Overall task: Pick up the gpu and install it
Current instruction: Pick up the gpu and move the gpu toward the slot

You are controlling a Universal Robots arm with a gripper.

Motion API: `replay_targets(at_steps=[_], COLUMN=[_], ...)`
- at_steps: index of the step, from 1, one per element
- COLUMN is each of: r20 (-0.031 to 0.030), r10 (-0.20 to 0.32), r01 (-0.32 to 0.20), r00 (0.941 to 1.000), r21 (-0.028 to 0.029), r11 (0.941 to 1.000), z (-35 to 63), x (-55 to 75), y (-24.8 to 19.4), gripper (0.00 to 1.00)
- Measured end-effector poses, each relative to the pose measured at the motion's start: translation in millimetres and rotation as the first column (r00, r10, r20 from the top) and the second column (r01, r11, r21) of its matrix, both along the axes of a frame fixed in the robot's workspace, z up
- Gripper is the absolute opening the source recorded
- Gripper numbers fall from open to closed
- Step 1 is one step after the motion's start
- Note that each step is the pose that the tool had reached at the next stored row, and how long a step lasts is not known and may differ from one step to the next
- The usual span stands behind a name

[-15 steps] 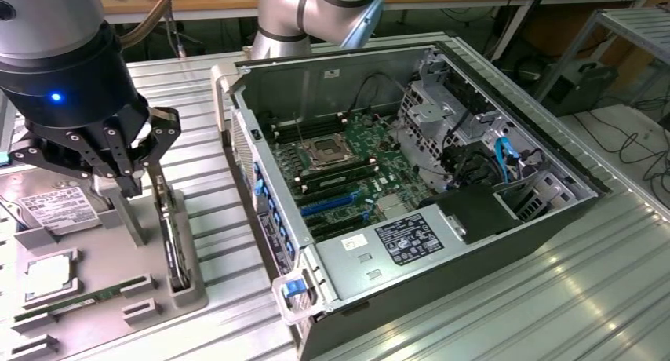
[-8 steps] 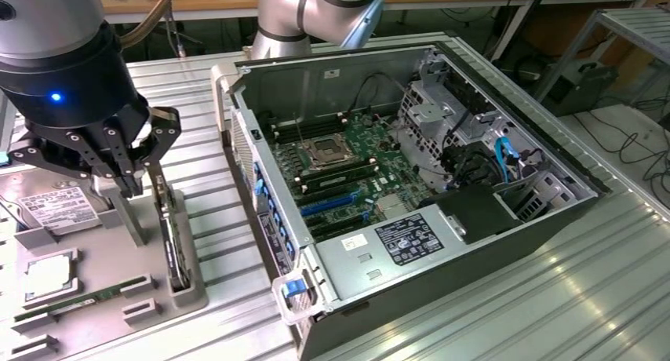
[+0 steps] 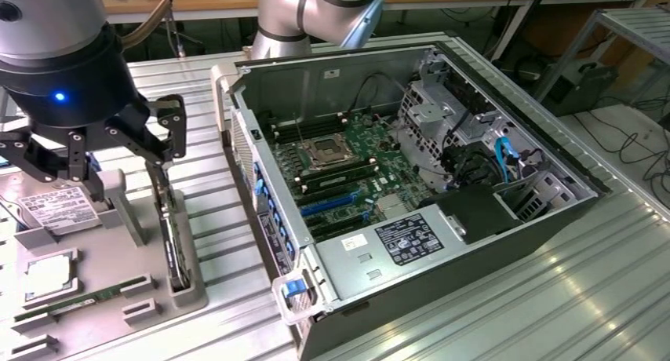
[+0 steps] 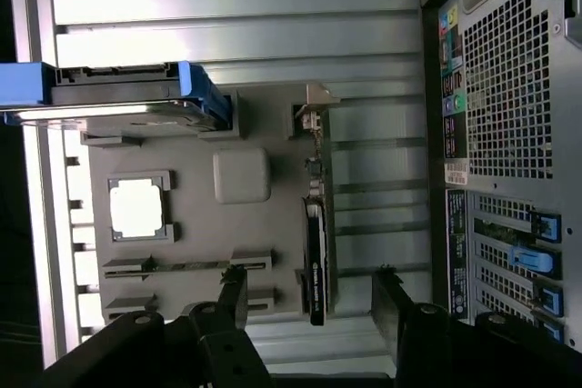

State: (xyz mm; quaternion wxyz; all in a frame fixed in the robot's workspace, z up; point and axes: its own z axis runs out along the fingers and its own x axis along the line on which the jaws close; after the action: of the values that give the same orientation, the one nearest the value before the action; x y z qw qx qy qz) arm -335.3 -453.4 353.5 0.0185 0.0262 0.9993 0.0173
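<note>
Two fingers (image 4: 234,295) spread wide, flanking gpu (image 4: 316,265)

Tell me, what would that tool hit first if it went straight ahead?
Probably the gpu, standing on edge in its gray holder, lined up with the open tool; depth is unclear.

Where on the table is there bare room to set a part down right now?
Bare ribbed table runs beyond the computer case on the exterior view's right. A narrower strip lies between the case and the grey holder tray. The tray is crowded, with the gpu standing in it.
</note>
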Motion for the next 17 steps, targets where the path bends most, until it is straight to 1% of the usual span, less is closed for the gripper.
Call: replay_targets(at_steps=[1,2,3,17], r20=[-0.0012,-0.0015,-0.0016,-0.0016], r10=[0.004,0.004,0.005,0.008], r01=[-0.004,-0.004,-0.005,-0.008], r00=[1.0000,1.0000,1.0000,1.0000], r21=[-0.0011,-0.0042,-0.0096,-0.0103], r11=[1.0000,1.0000,0.9999,0.9999], z=[-2.7,-4.9,-6.2,-13.9], x=[0.9,1.1,1.2,1.2], y=[0.1,0.2,0.1,0.2], gripper=[0.66,0.66,0.66,0.66])
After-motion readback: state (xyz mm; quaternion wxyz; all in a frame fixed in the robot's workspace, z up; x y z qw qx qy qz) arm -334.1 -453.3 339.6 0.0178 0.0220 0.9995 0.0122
